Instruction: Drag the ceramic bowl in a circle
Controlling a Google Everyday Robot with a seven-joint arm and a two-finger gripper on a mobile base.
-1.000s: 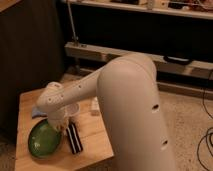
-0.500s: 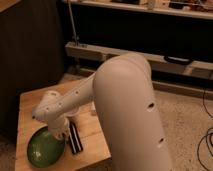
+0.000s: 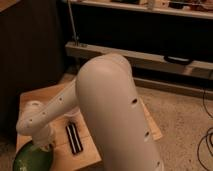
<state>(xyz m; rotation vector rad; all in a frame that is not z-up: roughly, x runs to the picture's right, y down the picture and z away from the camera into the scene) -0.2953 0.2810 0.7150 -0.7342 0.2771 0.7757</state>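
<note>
Gripper-wise, mine (image 3: 44, 146) sits low against the upper rim of the ceramic bowl (image 3: 30, 159); how wide it stands I cannot tell. That bowl, round and glossy green, lies at the wooden table's (image 3: 50, 97) near left corner, beside a flat black ridged block (image 3: 74, 138). My smooth white arm (image 3: 107, 115) bends steeply down and leftward.

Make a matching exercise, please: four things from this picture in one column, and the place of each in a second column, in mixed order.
1. glossy green round ceramic bowl
2. flat black rectangular object
3. light wooden table
4. white robot pincer

a. carries the bowl and the black object
b. at the bowl's upper rim
c. bottom left corner of the picture
d. beside the bowl, nearer the picture's middle

Pairs: 1-c, 2-d, 3-a, 4-b
</note>
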